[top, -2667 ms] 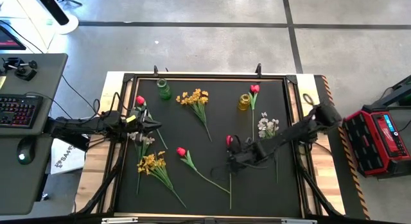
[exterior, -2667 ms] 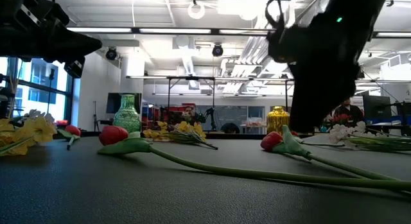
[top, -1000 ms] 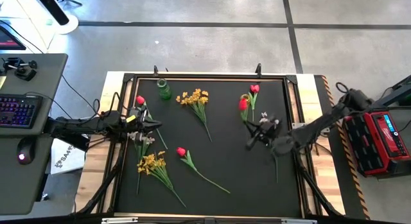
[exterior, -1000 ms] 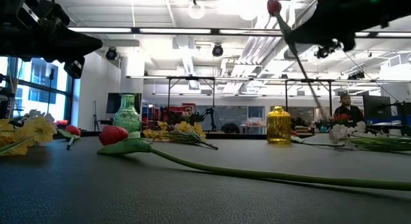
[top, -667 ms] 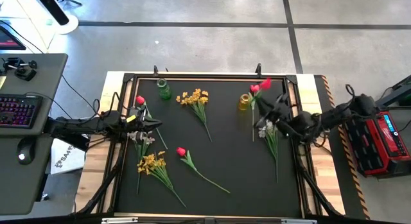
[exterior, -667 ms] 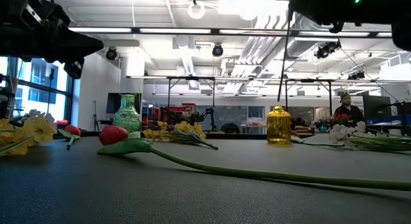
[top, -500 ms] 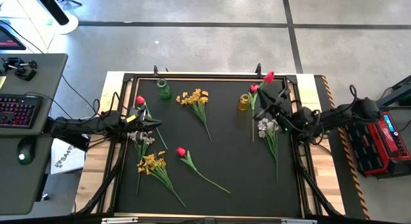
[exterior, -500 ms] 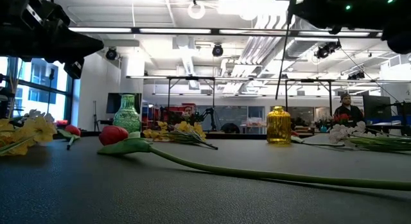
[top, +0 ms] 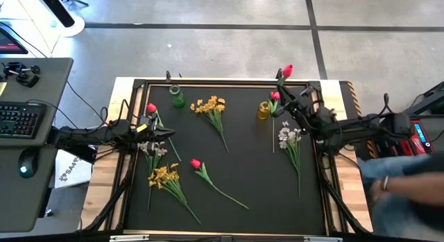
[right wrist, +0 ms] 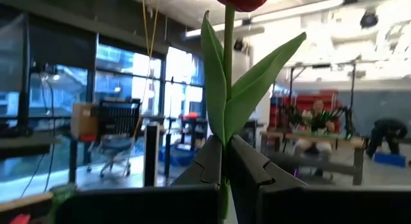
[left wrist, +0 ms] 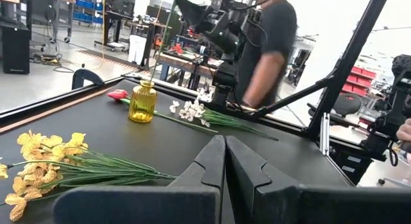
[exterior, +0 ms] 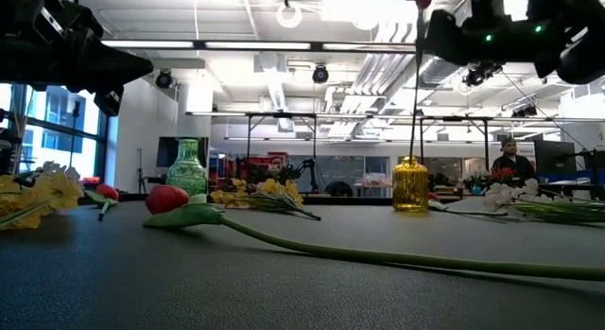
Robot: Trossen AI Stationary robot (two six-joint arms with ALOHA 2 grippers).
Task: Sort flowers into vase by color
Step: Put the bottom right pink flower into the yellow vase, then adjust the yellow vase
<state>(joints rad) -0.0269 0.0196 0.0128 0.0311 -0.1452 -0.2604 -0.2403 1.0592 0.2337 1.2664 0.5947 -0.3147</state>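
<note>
One red artificial tulip (top: 286, 70) hangs upright, its green stem clamped in the right gripper (top: 303, 111) above the small yellow glass vase (top: 263, 110); misaligned, the stem tip could miss the narrow neck or topple it. Left gripper (top: 165, 134), fingers pressed together and empty, waits left.

Right gripper (top: 300, 107) raised at the table's 2 o'clock, fingers clamped together, left gripper (top: 164, 135) closed, low at 9 o'clock.

You had four red tulips (top: 287, 70), two yellow bunches (top: 210, 105), two white sprigs (top: 288, 135) and two vases (top: 263, 110) there.
</note>
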